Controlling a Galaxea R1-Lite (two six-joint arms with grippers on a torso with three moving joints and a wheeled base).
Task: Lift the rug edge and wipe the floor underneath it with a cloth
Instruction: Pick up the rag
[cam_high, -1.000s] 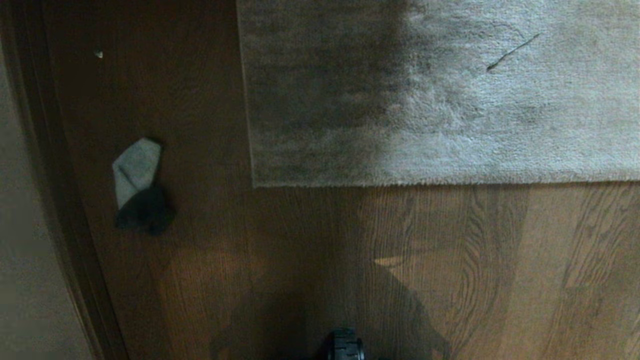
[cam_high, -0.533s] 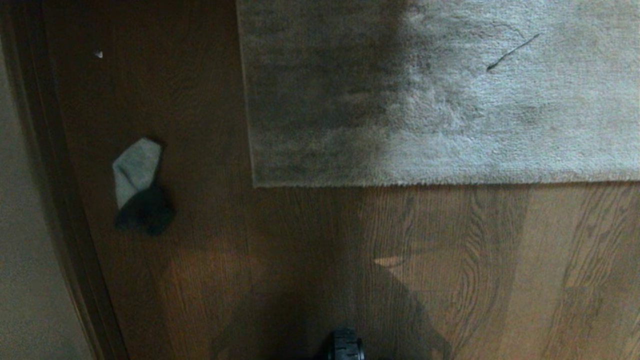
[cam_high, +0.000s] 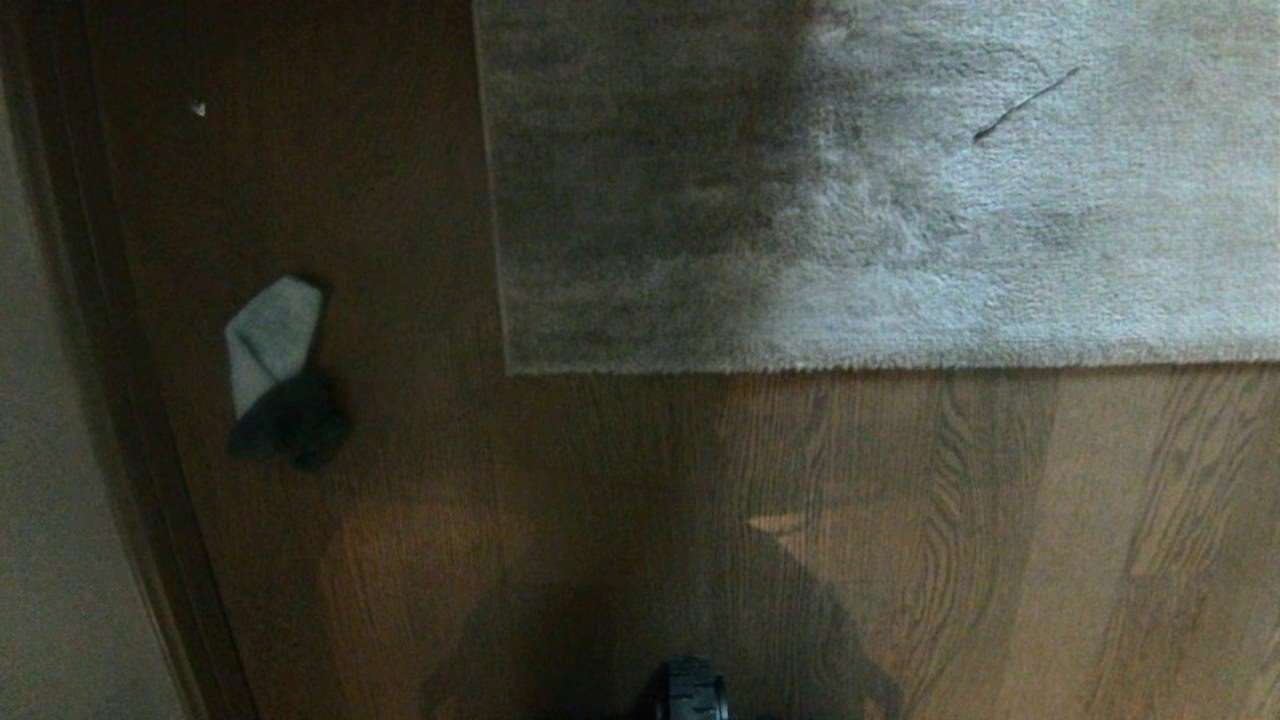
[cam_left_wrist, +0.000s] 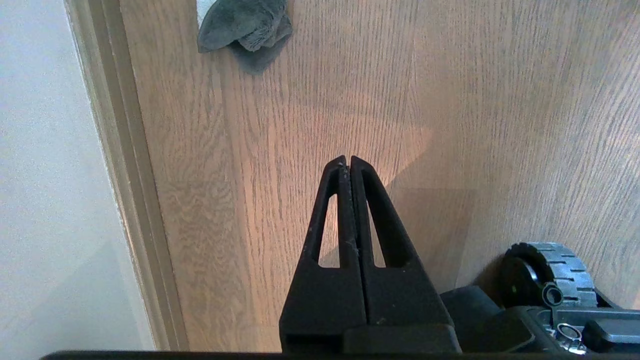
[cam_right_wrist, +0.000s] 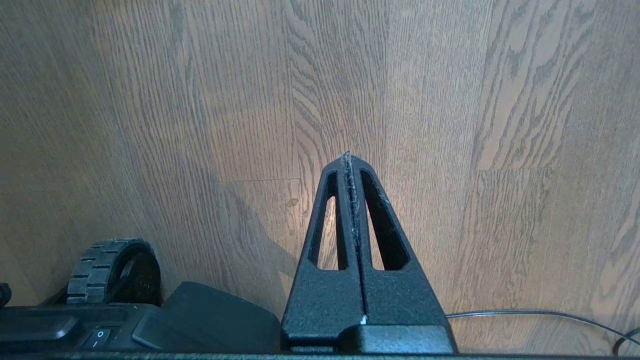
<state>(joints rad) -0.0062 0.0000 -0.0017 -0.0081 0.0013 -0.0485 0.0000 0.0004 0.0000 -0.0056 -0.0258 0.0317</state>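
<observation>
The large pale plush rug lies flat across the upper right of the head view; its near rug edge (cam_high: 850, 366) runs straight and its corner (cam_high: 510, 368) sits near the middle. The brown wood floor (cam_high: 620, 500) spreads below it. The small grey cloth (cam_high: 272, 365) lies crumpled on the floor left of the rug, close to the wall; the cloth (cam_left_wrist: 245, 27) also shows far ahead in the left wrist view. My left gripper (cam_left_wrist: 348, 159) is shut and empty above bare floor. My right gripper (cam_right_wrist: 350, 157) is shut, only lint between its pads. Neither arm shows in the head view.
A wall and brown skirting board (cam_high: 120, 420) run down the left side. The robot base's wheel (cam_high: 690, 690) sits at the bottom centre; a wheel (cam_left_wrist: 547, 272) also shows beside the left gripper. A thin cable (cam_right_wrist: 540, 314) lies on the floor by the right gripper.
</observation>
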